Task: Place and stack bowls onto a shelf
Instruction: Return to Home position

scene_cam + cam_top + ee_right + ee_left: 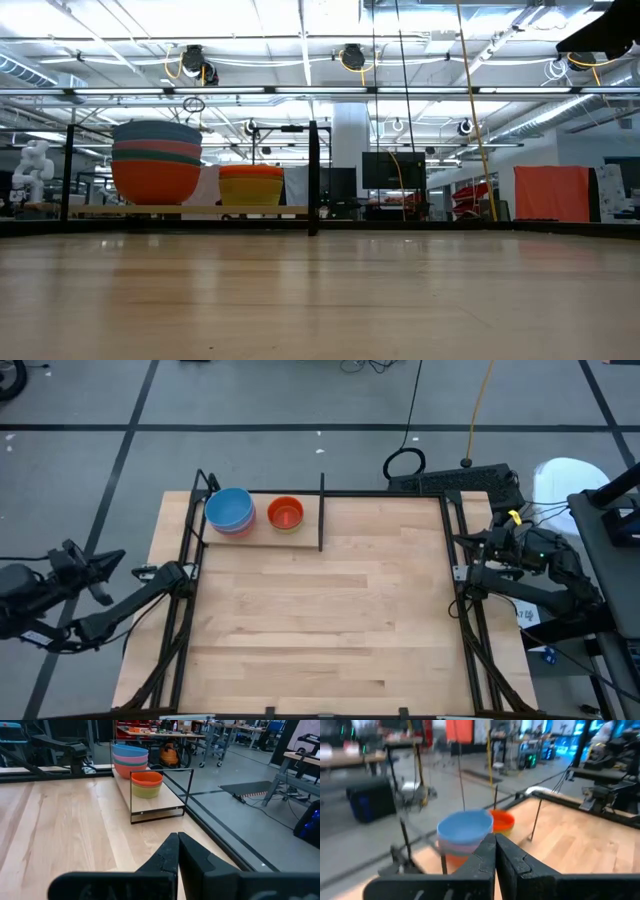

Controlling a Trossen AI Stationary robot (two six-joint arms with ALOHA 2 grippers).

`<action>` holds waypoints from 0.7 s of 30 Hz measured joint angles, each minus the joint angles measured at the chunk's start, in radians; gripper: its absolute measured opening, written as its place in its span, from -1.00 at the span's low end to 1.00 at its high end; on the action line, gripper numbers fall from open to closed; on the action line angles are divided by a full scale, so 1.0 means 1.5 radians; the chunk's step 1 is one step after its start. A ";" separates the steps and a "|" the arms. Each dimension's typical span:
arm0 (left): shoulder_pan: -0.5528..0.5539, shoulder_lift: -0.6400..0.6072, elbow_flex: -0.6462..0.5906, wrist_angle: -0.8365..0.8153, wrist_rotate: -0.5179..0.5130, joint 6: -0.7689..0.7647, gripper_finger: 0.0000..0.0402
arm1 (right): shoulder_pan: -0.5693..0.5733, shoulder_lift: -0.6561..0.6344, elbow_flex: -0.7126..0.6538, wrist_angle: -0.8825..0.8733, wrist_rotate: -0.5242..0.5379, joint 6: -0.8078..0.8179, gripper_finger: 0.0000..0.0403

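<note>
The shelf (262,536) stands along the table's far edge, toward its left, with the black divider (321,510) at its right end. Two stacks of bowls sit on the plank. The taller stack (230,512) has a blue bowl on top, with pink, teal and orange-red below (155,160). The shorter stack (286,513) is an orange bowl on a yellow one (250,185). My left gripper (495,847) is shut and empty, hovering off the table's left edge (108,563). My right gripper (178,845) is shut and empty at the right edge (472,543).
A black rod frame (452,560) runs around the tabletop's edges. A keyboard (450,480) and cables lie beyond the far right corner. The wide middle of the light-wood tabletop (320,620) carries no objects. Both arms are folded back outside the frame.
</note>
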 joint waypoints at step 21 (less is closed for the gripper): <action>-0.040 -0.001 -0.414 0.417 0.079 0.053 -0.95 | 0.000 0.001 -0.005 0.270 -0.002 -0.062 -1.00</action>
